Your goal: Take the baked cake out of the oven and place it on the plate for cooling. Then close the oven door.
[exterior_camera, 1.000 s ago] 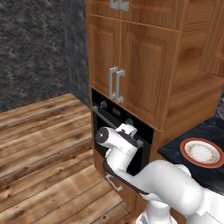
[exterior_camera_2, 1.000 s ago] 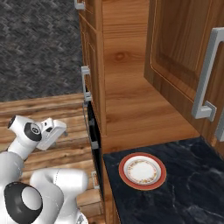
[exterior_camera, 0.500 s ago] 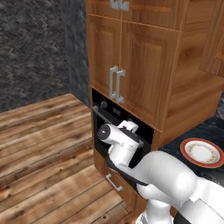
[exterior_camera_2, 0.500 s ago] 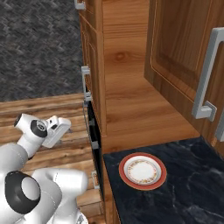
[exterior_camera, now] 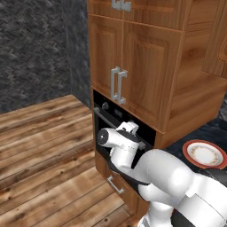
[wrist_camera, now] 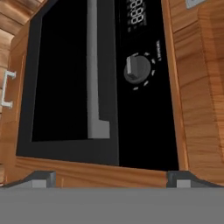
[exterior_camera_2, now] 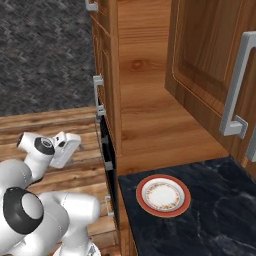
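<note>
The black oven (exterior_camera: pixel 114 119) sits built into the wooden cabinet wall. Its oven door (wrist_camera: pixel 61 83) is shut, with dark glass and a long silver bar handle (wrist_camera: pixel 93 65). A round knob (wrist_camera: pixel 137 68) and a small display (wrist_camera: pixel 135 13) show beside the door in the hand view. My gripper (wrist_camera: pixel 111 179) is open, its fingertips (wrist_camera: pixel 42 178) wide apart with nothing between them, a short way in front of the door. The hand (exterior_camera_2: pixel 66 146) hovers level with the oven front. The plate (exterior_camera_2: pixel 163 195), red-rimmed and bare, lies on the dark counter to the right. The cake is hidden.
Wooden cabinet doors with silver handles (exterior_camera: pixel 118 84) stand above the oven. A drawer with a small handle (exterior_camera: pixel 114 185) lies below it. The black marble counter (exterior_camera_2: pixel 220 220) holds the plate. Wooden floor (exterior_camera: pixel 44 146) stretches to the left, with a dark stone wall behind.
The hand has edged a little closer to the oven front and the elbow has swung forward. The jaws stay wide apart.
</note>
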Tool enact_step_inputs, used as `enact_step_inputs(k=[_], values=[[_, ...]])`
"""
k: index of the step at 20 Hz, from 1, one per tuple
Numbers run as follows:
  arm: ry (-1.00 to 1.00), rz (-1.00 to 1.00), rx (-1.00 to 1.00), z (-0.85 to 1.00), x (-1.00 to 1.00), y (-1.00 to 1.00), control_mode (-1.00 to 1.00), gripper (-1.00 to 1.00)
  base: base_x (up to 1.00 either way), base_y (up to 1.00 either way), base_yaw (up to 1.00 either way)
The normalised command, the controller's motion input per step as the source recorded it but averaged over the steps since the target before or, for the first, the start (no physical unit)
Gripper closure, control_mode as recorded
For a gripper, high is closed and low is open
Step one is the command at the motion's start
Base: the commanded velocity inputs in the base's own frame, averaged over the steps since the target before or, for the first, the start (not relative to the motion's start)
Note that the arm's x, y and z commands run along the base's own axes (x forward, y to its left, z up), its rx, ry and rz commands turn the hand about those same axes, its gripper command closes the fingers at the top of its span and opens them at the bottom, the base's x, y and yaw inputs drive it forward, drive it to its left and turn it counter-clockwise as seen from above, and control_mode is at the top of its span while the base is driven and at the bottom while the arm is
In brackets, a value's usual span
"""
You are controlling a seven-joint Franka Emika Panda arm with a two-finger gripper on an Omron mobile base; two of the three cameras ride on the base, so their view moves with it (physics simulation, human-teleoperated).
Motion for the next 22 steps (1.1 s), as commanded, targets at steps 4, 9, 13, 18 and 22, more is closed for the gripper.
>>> enact_step_inputs(k=[4,9,13,18,22], values=[[-0.03,0.00,-0.06,0.00,0.20,-0.10,-1.00,-1.00,0.00,0.00,0.00],[-0.02,0.00,-0.06,0.00,0.16,-0.12,-1.00,-1.00,0.00,0.00,0.00],[-0.01,0.00,-0.09,-0.05,0.12,-0.07,-1.00,-1.00,0.00,0.00,0.00],[0.00,0.00,-0.10,-0.13,0.20,-0.03,-1.00,-1.00,0.00,0.00,0.00],[0.00,0.00,-0.11,-0.23,0.24,0.00,-1.00,-1.00,0.00,0.00,0.00]])
